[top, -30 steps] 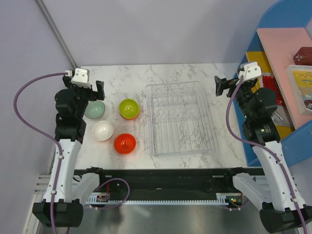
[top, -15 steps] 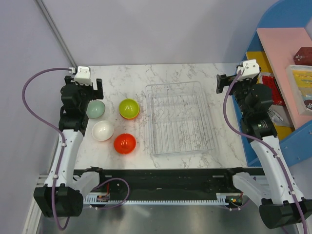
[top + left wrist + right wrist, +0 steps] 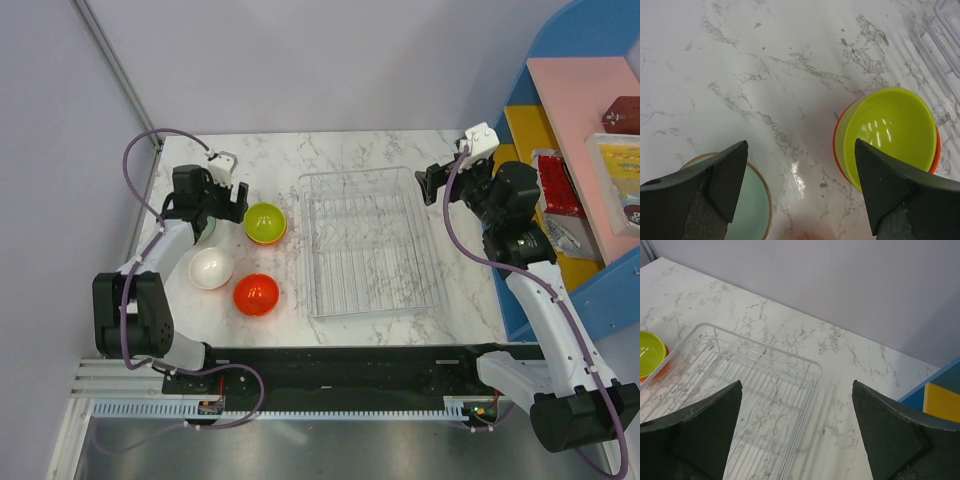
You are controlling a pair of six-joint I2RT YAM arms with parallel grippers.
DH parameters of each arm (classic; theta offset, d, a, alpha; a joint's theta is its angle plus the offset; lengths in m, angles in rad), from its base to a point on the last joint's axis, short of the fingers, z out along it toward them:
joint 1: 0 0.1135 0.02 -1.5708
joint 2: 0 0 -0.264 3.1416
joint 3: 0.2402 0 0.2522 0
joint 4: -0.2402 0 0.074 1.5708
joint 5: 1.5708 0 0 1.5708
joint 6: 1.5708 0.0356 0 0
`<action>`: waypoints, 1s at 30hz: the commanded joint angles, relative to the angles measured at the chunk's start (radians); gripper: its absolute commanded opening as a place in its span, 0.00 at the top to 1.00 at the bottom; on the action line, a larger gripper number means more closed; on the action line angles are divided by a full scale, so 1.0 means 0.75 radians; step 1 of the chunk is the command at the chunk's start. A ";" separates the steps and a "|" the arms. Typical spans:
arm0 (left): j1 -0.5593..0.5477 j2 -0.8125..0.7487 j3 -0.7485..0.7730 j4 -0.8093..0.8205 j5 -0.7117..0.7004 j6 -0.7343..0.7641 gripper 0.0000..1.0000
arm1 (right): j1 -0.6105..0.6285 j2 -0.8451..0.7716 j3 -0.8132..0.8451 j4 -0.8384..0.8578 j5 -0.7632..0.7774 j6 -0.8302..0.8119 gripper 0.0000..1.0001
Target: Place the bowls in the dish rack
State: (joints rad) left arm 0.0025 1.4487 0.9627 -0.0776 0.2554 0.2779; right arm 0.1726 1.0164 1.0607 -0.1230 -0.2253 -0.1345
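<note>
Tabletop (image 3: 300, 160) of white marble pattern carries everything we need. On its right half lies the clear dish rack (image 3: 370, 245), flat, with thin parallel ribs and nothing in it that we can see. Left of the rack sit four bowls, all mouth up and none touching another. The lime-green bowl (image 3: 265, 222) with the orange outside is nearest the rack. The white bowl (image 3: 211, 268) and the red-orange bowl (image 3: 256, 294) sit closer to the arm bases. The left arm mostly covers the pale mint bowl (image 3: 752, 205) in the overhead view.

The left tool (image 3: 800, 150) hangs over the bare strip between the mint and lime-green bowls, its fingers spread wide and holding nothing. The right tool (image 3: 796, 387) hovers near the rack's far right corner, likewise spread and empty.

We judge that no bowl is loaded yet and that the step in hand is the first pick by the left tool. We cannot tell which of the two bowls it is meant for. To do it well, we would shift sideways until the fingers straddle one rim, one finger inside the bowl and one outside, on the side away from its neighbour. The glaze looks slippery, so we would reach well down the wall before closing, then lift clear before crossing to the rack. We would seat the bowl on edge between ribs at one end, leaving room for the other three.
</note>
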 commanded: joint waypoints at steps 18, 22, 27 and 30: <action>-0.165 0.193 0.044 0.038 -0.109 0.104 0.38 | -0.003 0.007 -0.005 0.009 -0.119 -0.009 0.02; -0.179 0.226 0.046 0.038 -0.167 0.118 0.43 | -0.001 0.007 -0.005 0.009 -0.121 -0.011 0.02; -0.187 0.245 0.046 0.034 -0.177 0.124 0.62 | -0.001 0.001 -0.005 0.007 -0.121 -0.013 0.02; -0.196 0.239 0.046 0.032 -0.179 0.118 0.80 | -0.001 0.003 -0.007 0.007 -0.121 -0.015 0.02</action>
State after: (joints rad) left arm -0.1360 1.6283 0.9760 -0.0742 0.1471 0.3386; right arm 0.1726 1.0279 1.0603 -0.1364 -0.2958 -0.1360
